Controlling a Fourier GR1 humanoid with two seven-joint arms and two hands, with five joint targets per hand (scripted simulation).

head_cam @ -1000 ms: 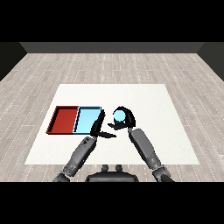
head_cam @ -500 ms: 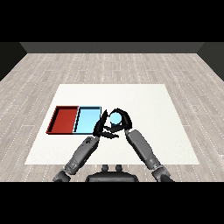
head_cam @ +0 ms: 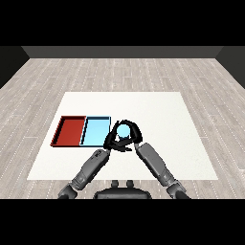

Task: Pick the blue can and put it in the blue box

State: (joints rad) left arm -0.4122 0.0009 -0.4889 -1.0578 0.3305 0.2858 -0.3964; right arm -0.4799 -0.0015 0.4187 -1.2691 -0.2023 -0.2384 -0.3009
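We count one blue can [head_cam: 124, 130] and two trays – red tray [head_cam: 70, 131], light blue tray [head_cam: 95, 130]. Our right hand [head_cam: 132, 135] curls round the can; the left hand [head_cam: 112, 139] – we cannot tell.

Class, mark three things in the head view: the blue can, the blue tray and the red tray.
blue can [head_cam: 124, 130]: head view, on its light blue top, between the curled fingers.
blue tray [head_cam: 95, 131]: head view, on its bare floor.
red tray [head_cam: 71, 130]: head view, on its bare floor.
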